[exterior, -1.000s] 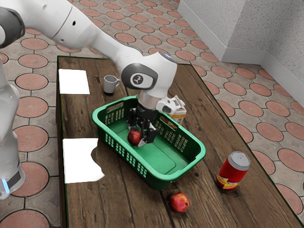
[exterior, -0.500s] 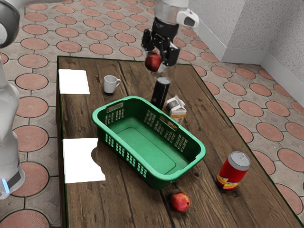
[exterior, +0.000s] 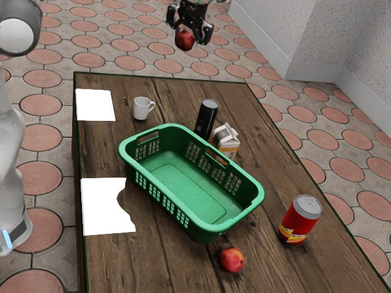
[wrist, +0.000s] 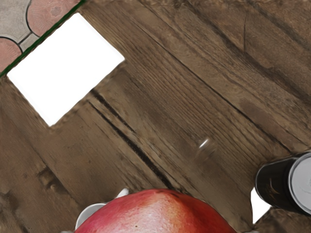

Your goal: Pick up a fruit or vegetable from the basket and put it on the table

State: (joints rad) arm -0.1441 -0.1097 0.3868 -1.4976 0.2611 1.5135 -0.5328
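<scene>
Jaws closed round a red fruit [exterior: 184, 41], the gripper [exterior: 190, 35] holds it high, well apart from the basket [exterior: 193, 227], so I'd judge the carrying step in hand, the next move calling for gentle lowering onto the table [exterior: 105, 149] beside the mug [exterior: 142, 109].

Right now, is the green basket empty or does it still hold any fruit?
Empty: the green basket shows a bare floor inside, and the one red fruit near it lies outside, on the table.
</scene>
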